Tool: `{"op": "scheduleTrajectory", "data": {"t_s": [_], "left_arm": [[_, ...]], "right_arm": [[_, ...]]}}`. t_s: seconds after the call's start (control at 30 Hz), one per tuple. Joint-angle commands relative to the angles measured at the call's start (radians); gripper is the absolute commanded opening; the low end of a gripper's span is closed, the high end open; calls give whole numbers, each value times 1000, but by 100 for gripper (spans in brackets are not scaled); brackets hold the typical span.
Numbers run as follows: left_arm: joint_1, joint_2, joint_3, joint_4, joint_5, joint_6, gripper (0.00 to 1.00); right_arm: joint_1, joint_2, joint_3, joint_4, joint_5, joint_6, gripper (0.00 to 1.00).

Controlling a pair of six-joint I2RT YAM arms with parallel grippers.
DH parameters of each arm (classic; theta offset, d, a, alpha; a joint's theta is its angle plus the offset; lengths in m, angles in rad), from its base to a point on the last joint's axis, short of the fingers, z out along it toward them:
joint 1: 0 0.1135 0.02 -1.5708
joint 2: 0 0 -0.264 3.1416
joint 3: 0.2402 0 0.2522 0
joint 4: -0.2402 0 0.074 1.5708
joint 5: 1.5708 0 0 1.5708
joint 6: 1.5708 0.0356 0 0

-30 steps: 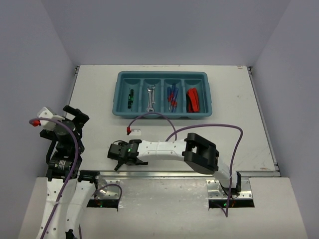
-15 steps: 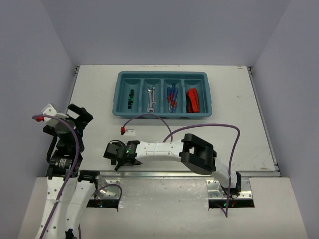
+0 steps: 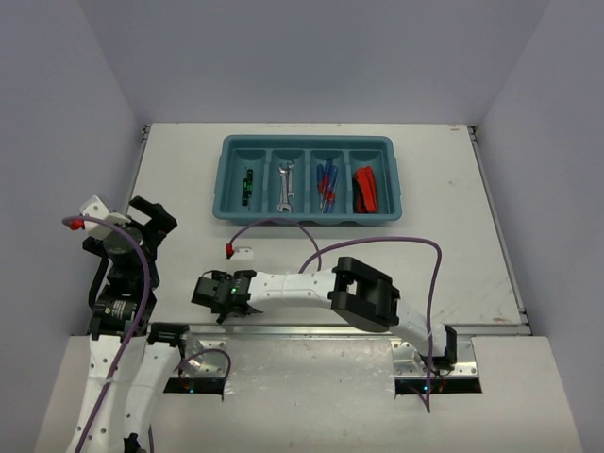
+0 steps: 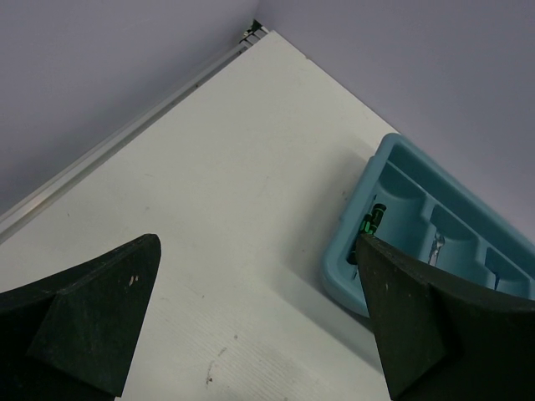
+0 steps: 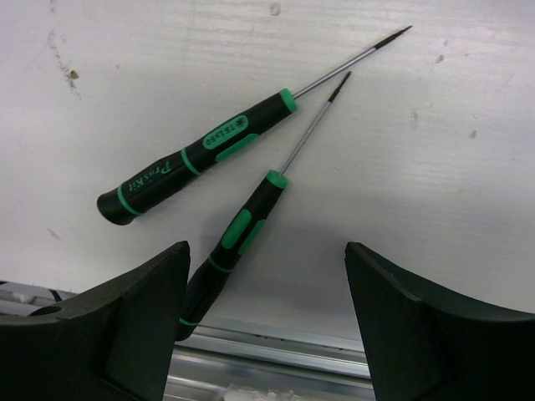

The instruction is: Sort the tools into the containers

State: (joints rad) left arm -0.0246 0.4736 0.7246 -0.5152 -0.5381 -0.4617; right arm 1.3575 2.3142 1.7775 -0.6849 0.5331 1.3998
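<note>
The white table (image 3: pixel 453 236) carries the teal tray (image 3: pixel 307 211) on its far half. The tray's four long compartments run side by side.

The right arm (image 3: pixel 311 283) reaches leftward, well in front of the tray. The right gripper (image 3: pixel 219 294) hangs low over the table, in front of the tray's left end. Its fingers (image 5: pixel 125 317) are spread wide and grip nothing.

The left gripper (image 3: pixel 151 219) is raised, out to the left of the tray and a little nearer the bases. Its fingers (image 4: pixel 92 317) are also apart and empty.

In the tray, from right to left, lie the red-and-black pliers (image 3: pixel 365 189), the blue-handled screwdrivers (image 3: pixel 326 186), two silver wrenches (image 3: pixel 286 186) and two precision screwdrivers (image 3: pixel 249 186).

Well apart from the tray, two more black-and-green precision screwdrivers (image 5: pixel 209 150) lie loose on the table by the right gripper's fingers. Their tips lie close together and their handles splay apart.
</note>
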Motion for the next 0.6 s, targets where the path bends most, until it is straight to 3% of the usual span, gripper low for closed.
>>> {"op": "scheduleTrajectory", "data": {"t_s": [0.0,0.43,0.57], "left_arm": [[0,1,-1,53,9,15,100],[-3,1,-1,52,12,18,100],[-3,1,-1,53,12,20,100]], "right_arm": [[6,-6,-12,-76,99,67,75],[5,-50,-64,-117,137,102,59],[6,-59,-88,-89,113,103,46]]}}
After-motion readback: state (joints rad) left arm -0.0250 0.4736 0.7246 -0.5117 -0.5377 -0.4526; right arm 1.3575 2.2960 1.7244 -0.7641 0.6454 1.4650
